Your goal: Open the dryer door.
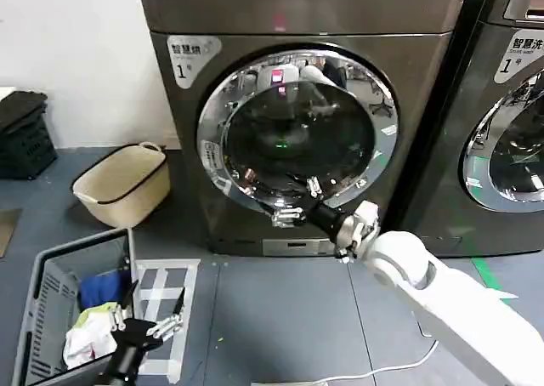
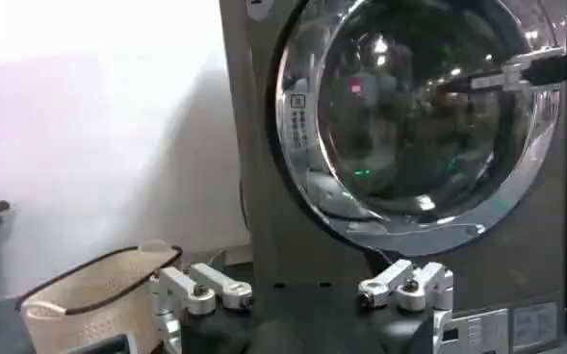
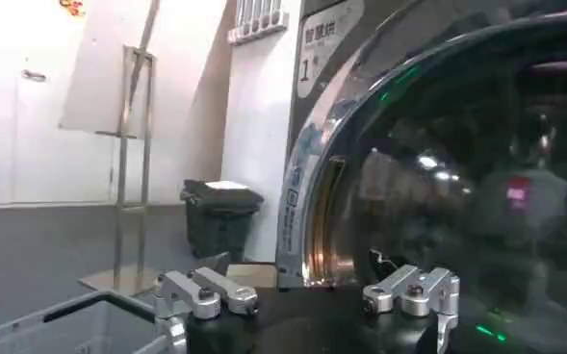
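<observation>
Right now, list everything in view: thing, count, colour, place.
dryer door: one, chrome rim with dark glass, front of the grey-brown machine
grey-brown machine: one, centre, marked 1
second machine: one, dark with a chrome-rimmed door, at the robot's right
cream basket: one, on the floor left of the machine
grey laundry bin: one, near left, holding blue and pale clothes
black crate: one, far left by the wall
white cable: one, on the floor, near right
right claw: open, at the door's lower rim
left claw: open, low, beside the bin
</observation>
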### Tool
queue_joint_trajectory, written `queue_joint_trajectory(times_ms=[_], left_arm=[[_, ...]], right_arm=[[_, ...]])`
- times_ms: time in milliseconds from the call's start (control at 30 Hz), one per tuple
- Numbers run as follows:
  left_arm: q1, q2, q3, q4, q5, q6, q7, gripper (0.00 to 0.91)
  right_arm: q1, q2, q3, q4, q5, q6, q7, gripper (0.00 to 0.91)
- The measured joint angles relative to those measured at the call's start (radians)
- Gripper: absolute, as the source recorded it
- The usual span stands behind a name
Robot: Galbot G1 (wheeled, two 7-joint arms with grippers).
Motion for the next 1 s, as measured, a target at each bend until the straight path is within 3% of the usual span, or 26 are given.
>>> queue_joint_trajectory(times_ms=[1000], left_arm=[[0.001,-0.005,0.000,0.004,0.003,-0.003,0.001,0.907]], right_arm=[[0.138,0.107,-0.142,-0.152,0.008,0.001,-0.007,0.907]])
